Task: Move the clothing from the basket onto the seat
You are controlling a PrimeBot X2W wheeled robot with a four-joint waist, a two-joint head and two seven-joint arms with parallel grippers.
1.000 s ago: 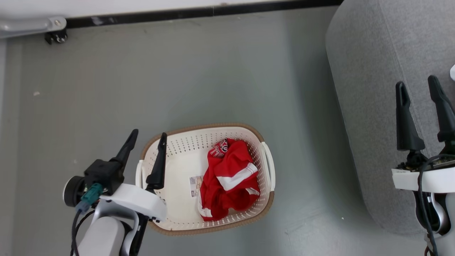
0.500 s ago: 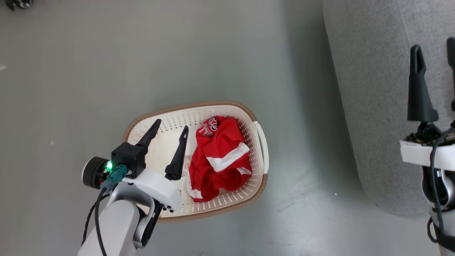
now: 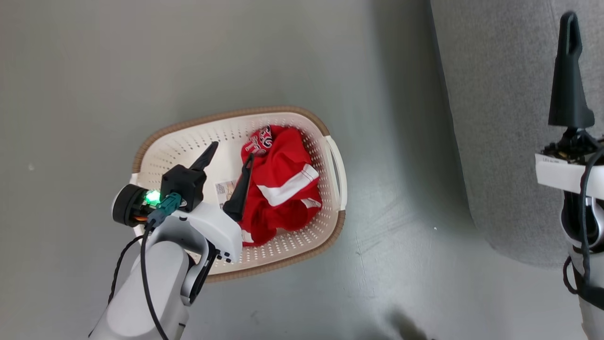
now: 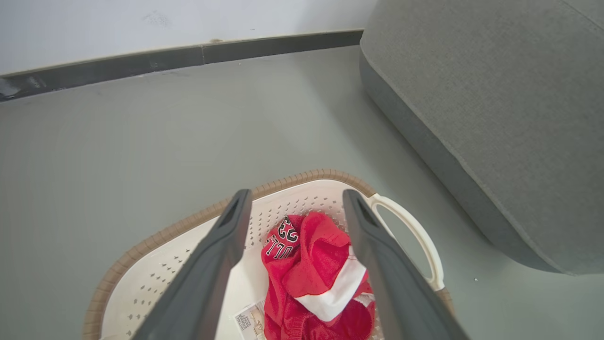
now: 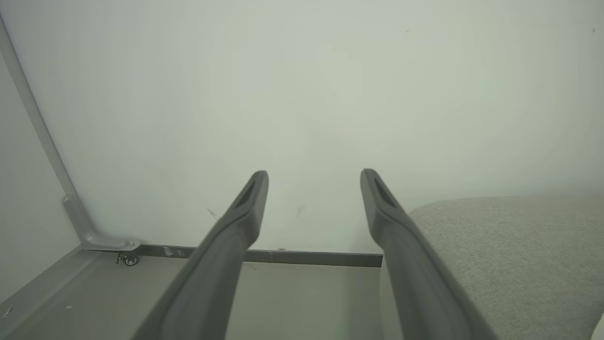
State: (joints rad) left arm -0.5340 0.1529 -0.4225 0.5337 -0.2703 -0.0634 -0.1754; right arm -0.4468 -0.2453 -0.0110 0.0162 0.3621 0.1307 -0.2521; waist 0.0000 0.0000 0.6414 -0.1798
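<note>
A cream perforated basket [image 3: 188, 141] with a brown rim stands on the grey floor. One crumpled red garment [image 3: 283, 184] with white stripes and lettering lies in its right half, next to a barcode label [image 3: 225, 191]. I cannot make out a second garment. My left gripper [image 3: 231, 152] hangs open over the basket's inside, its right finger at the garment's left edge. The left wrist view looks between the left gripper's [image 4: 297, 193] fingers down at the garment [image 4: 321, 269] and the basket rim [image 4: 292, 182]. My right gripper [image 5: 315, 174] is open and holds nothing, above the grey seat [image 3: 500, 94].
The seat [image 4: 495, 94] stands just right of the basket, with a strip of floor between them. A white wall with a black skirting [image 4: 188, 56] runs behind. A grey metal frame on a caster [image 5: 127, 257] stands in the far left corner.
The head camera has tilted down, shifting the whole picture. My left gripper has moved from the basket's left rim to over its inside, close to the red garment. Both grippers have stayed open.
</note>
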